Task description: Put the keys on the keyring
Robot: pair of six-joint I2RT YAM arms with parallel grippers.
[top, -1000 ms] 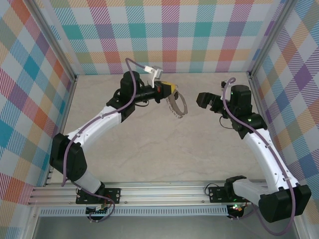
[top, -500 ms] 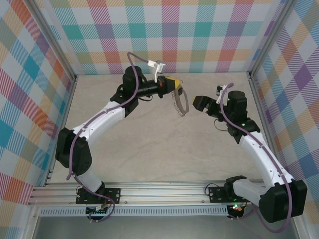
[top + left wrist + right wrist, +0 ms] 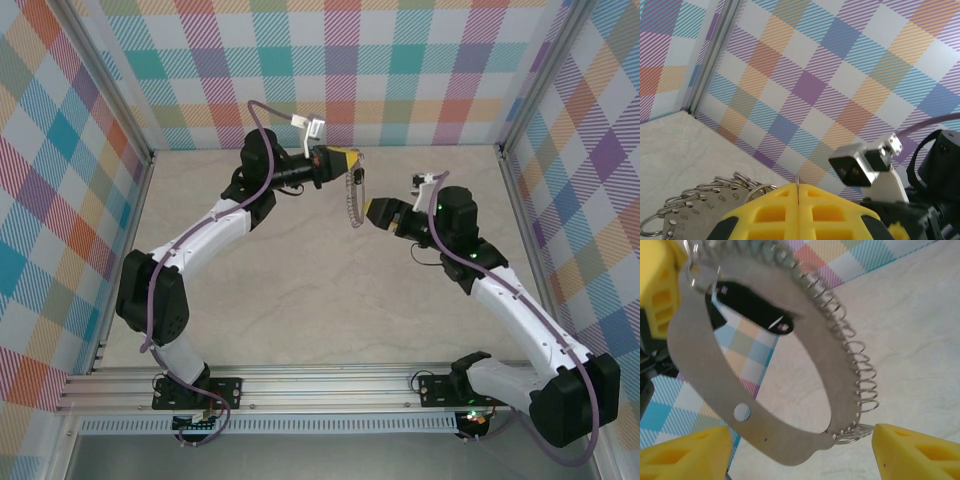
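Up off the counter, the left fingers are closed tight on the top of the ring, which hangs down below them. The right fingers are open, one on each side of the ring's bottom edge, with its small wire loops just beside one.

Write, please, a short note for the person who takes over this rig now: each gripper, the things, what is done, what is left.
Left gripper: shut on the keyring, which hangs from it in the air.
Right gripper: open, holding nothing. Its fingers stand on either side of the ring's lower edge, apart from it.
Done: the ring is lifted and presented to the right arm.
Left: whether a key already hangs on the ring cannot be told; check this, then thread the key on.
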